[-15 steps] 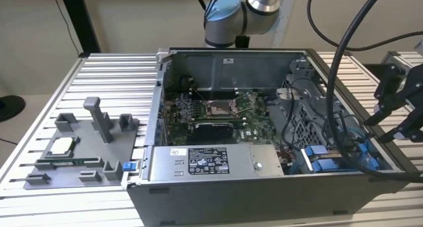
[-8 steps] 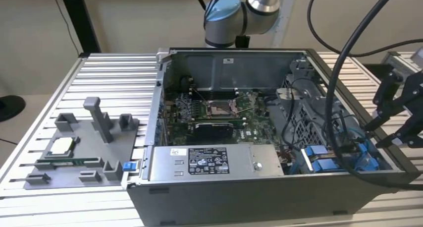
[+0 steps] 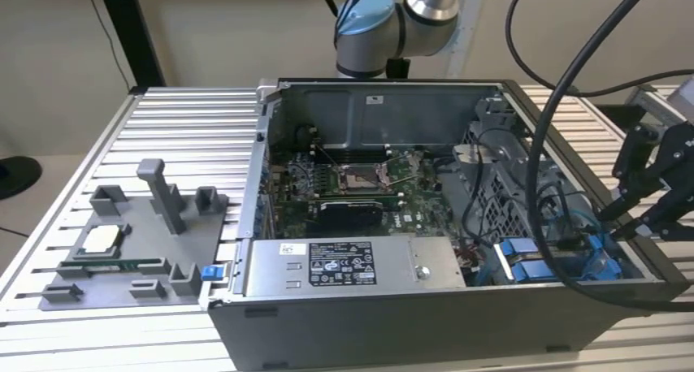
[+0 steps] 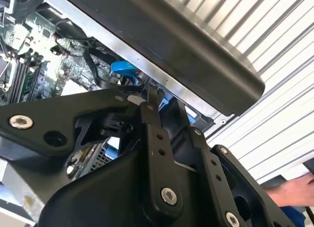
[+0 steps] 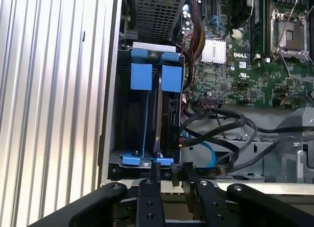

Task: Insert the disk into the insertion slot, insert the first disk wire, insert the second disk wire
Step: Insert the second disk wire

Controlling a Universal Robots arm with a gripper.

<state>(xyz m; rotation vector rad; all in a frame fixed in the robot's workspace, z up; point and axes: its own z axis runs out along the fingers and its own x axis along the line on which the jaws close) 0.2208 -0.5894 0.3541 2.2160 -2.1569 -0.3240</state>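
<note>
The disk (image 5: 169, 114) stands on edge in the insertion slot (image 5: 147, 120) of the drive bay, clipped in its blue carrier (image 5: 171, 79) (image 3: 518, 250). A second blue carrier (image 5: 142, 77) sits beside it, nearer the case wall. My gripper (image 5: 172, 174) (image 3: 620, 219) (image 4: 164, 107) hovers at the disk's far end, by the small blue tabs (image 5: 164, 161). Its fingers (image 5: 156, 180) stand close together around a small black connector (image 5: 174, 174) of a disk wire. A blue wire (image 5: 208, 153) and black wires (image 5: 216, 131) loop beside the bay.
The open computer case (image 3: 434, 315) lies on a ribbed metal table (image 3: 184, 128). The motherboard (image 3: 358, 193) and a grey power-supply box (image 3: 347, 266) fill its middle. A grey fixture tray (image 3: 141, 250) is on the exterior view's left. A person's hand (image 4: 292, 190) shows beyond the case.
</note>
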